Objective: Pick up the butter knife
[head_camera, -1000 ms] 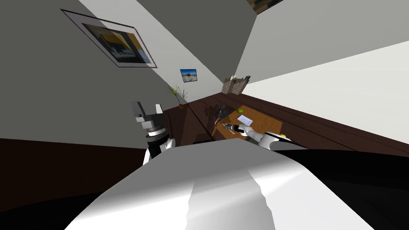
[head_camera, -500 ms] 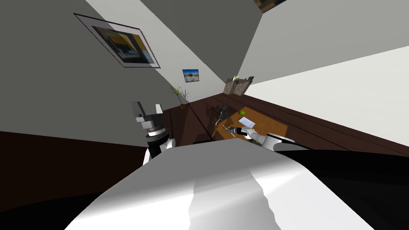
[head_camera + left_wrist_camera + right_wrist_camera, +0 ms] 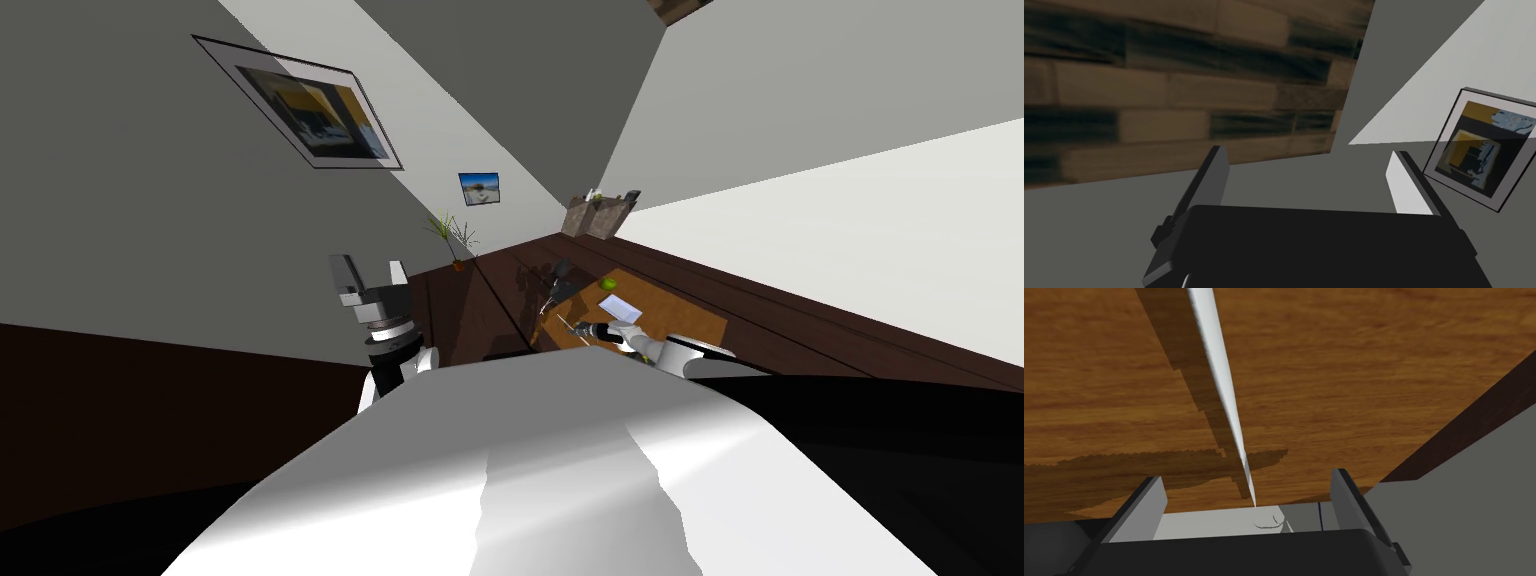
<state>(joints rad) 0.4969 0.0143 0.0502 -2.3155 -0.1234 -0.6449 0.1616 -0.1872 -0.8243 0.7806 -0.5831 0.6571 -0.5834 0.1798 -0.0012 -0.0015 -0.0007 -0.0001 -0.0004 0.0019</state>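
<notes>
As my head view shifts slightly, the right gripper (image 3: 1247, 477) stays low over the wooden table (image 3: 1374, 363), fingers apart astride the end of the white butter knife (image 3: 1221, 378) lying flat there, seemingly ready to close, while the left gripper (image 3: 371, 265) is raised, fingers apart.

Wooden table top (image 3: 685, 308), warm brown with visible grain, just right of centre in the head view, standing on a dark brown plank floor (image 3: 800, 320). On the top: a small green round fruit (image 3: 607, 284) near its upper corner in the frame; a flat white card (image 3: 620, 305) just below the fruit; a thin pale butter knife (image 3: 570, 323) toward the left edge of the top. In the right wrist view the butter knife (image 3: 1224, 388) runs as a narrow white blade from upper centre to lower centre across the table top (image 3: 1374, 363), its shadow right beside it.
</notes>
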